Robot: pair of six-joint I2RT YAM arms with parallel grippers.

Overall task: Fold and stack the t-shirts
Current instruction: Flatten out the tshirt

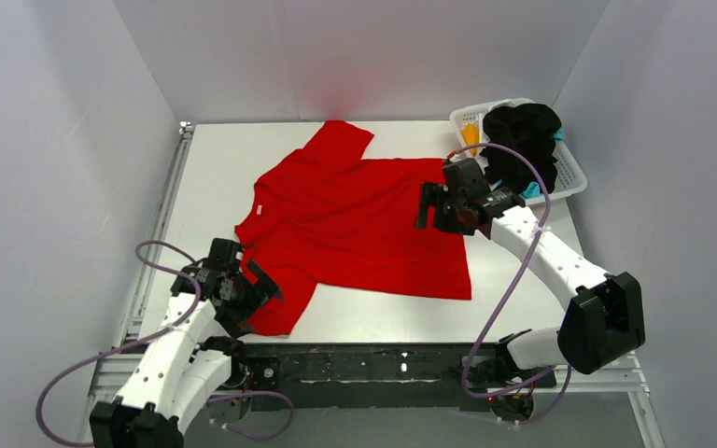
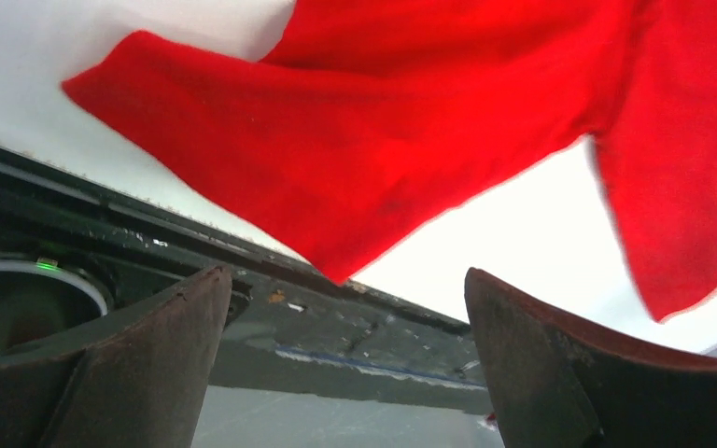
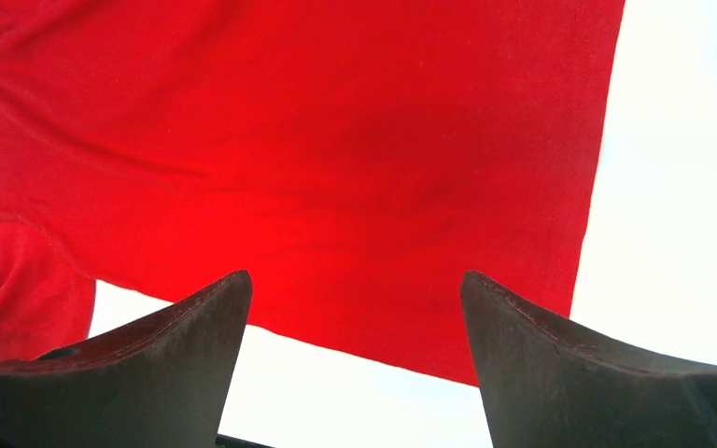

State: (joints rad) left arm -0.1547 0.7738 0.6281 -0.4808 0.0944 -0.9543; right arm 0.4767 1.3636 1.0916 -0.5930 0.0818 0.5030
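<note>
The red t-shirt (image 1: 355, 219) lies spread flat on the white table, collar to the left, one sleeve toward the back and one toward the front left. My left gripper (image 1: 260, 289) is open and empty beside the near sleeve (image 2: 336, 159), over the table's front edge. My right gripper (image 1: 427, 207) is open and empty above the shirt's right hem (image 3: 355, 187). A black t-shirt (image 1: 523, 140) is heaped in the basket, with teal cloth (image 1: 530, 190) and orange-yellow cloth (image 1: 470, 133) peeking out beside it.
The white lattice basket (image 1: 569, 173) stands at the back right corner of the table. A black metal rail (image 1: 383, 359) runs along the table's near edge, also in the left wrist view (image 2: 336, 308). Grey walls close in on three sides.
</note>
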